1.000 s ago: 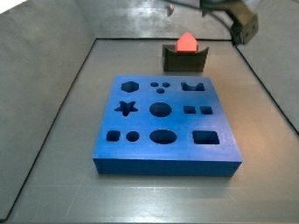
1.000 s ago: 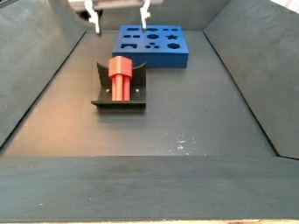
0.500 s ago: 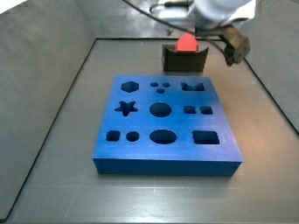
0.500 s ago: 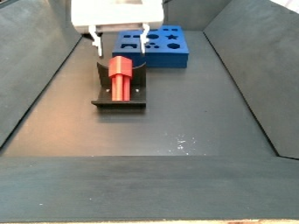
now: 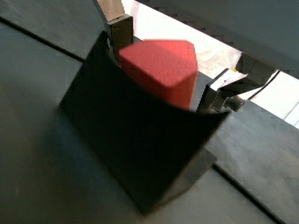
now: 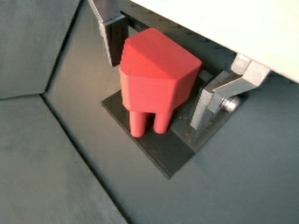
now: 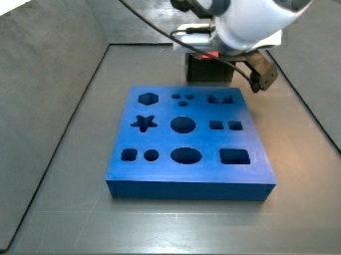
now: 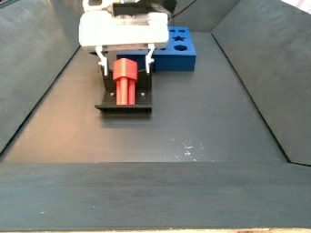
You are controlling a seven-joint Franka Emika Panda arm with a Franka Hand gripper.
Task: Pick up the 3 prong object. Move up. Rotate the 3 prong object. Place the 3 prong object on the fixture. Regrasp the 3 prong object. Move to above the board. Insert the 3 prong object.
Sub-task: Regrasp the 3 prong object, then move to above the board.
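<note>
gripper (image 8: 123, 62) has dropped since a second ago, fingers apart around the 3 prong object (image 8: 124, 79) lying on the fixture (image 8: 123, 102) at far end. centre before closing for regrasp.

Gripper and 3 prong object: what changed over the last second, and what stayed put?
The gripper came down from above the far end of the floor to the fixture. Its open fingers now stand either side of the 3 prong object, with gaps showing in both wrist views, so nothing is gripped yet. The 3 prong object, the fixture and the board stayed where they were.
</note>
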